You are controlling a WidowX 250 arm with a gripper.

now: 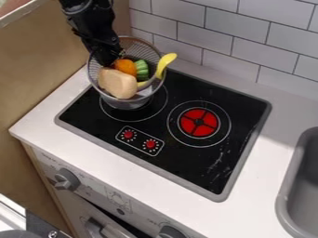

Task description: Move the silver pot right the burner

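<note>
The black gripper (109, 55) hangs down from the upper left, its lower end inside the rear left part of the silver pot (127, 102). The pot is tilted toward the camera over the left burner (158, 103), with a mesh-like upper wall. In it lie a tan bread-like piece (117, 84), an orange piece (126, 66), a green ridged piece (142, 70) and a yellow utensil (164, 64) leaning out to the right. The gripper's tip is partly hidden by the food. To the right is the red-centred burner (199, 122).
The black stovetop (186, 160) has two red knobs (150, 144) at its front. A grey sink (304, 186) lies at the right, a tiled wall (248, 44) stands behind, and a tan panel (43, 69) is at the left.
</note>
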